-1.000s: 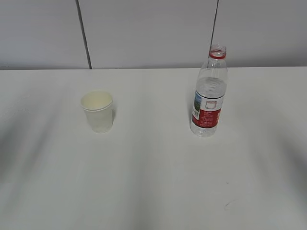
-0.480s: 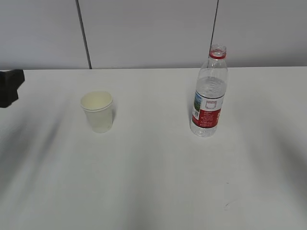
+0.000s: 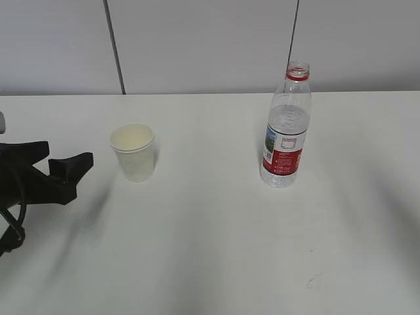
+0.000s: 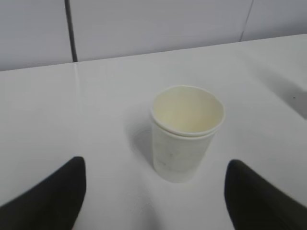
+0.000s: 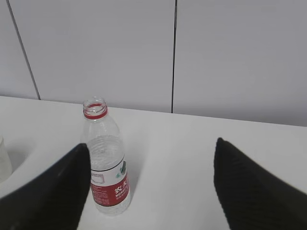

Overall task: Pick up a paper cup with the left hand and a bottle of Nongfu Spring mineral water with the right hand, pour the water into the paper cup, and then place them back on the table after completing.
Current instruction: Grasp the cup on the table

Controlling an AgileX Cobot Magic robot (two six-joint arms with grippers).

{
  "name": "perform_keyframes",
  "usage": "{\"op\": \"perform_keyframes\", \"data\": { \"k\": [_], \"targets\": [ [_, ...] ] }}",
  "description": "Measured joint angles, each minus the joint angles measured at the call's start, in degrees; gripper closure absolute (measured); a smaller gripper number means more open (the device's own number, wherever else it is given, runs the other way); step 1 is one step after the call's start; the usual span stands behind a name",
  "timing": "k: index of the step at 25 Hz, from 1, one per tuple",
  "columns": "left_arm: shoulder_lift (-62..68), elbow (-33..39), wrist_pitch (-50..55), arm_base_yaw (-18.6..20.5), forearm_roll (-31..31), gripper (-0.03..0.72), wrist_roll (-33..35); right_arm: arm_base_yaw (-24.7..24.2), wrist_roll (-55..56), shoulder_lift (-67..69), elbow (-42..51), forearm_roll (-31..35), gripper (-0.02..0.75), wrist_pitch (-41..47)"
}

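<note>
White table, matte, bearing two items well apart. Paper cup: cream, upright, apparently two cups nested, left of centre; nothing stands between it and the left hand, whose black fingers are spread wide and hold nothing, near the cup's left side without touching. Nongfu Spring bottle: clear plastic, upright, uncapped, red neck ring and red-and-white label, right of centre; water reaches to the shoulder. Right hand: fingers wide apart, empty, the bottle just beside its left finger in the wrist view. Backdrop: grey panelled wall with dark seams.
</note>
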Motion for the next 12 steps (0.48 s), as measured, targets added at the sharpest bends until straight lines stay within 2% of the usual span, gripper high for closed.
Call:
{"op": "perform_keyframes", "data": {
  "k": [7, 12],
  "targets": [
    [7.23, 0.0, -9.97, 0.0, 0.93, 0.146, -0.17, 0.0, 0.0, 0.0, 0.0, 0.0, 0.15, -0.12],
    [13.37, -0.1, -10.93, 0.0, 1.2, 0.146, -0.17, 0.0, 0.0, 0.0, 0.0, 0.0, 0.15, -0.59]
  ]
}}
